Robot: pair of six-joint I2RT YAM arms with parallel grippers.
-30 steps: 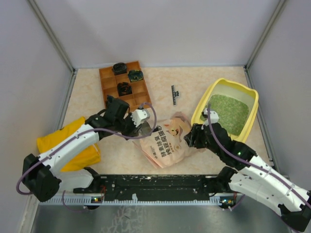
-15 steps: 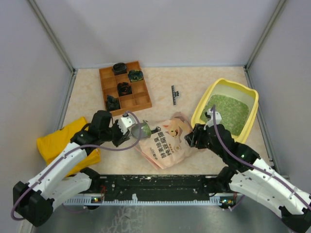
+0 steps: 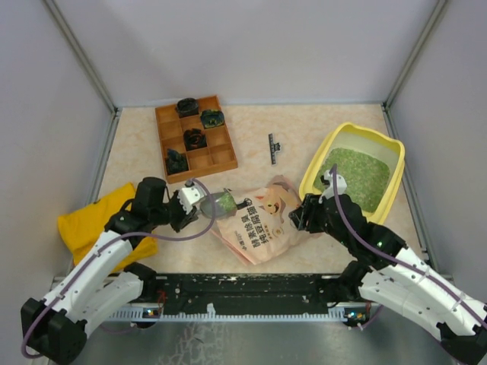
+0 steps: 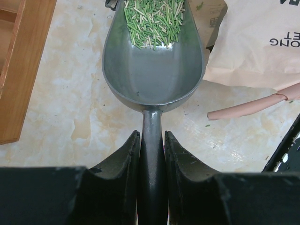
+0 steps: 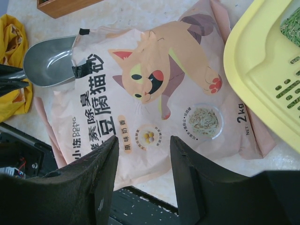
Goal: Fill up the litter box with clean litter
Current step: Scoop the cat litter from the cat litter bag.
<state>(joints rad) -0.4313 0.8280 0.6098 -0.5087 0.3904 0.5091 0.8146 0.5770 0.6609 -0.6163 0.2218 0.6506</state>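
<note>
Lit brightly and evenly, seemingly from overhead. Threw only faint, soft shadows on the table (image 3: 304,122) in the top view. Caught a mild sheen around 6 o'clock inside the scoop (image 4: 152,79), with a thin dark shadow under its rim. Blurred the near fingers (image 5: 89,187) toward 6 o'clock in both wrist views; rendered the pouch (image 5: 154,93) print crisply.

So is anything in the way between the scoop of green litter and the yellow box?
Yes. The pink pouch lies flat between the scoop and the litter box, and the right claw hangs over the pouch's end nearest the box. The scoop would likely have to pass above both.
</note>
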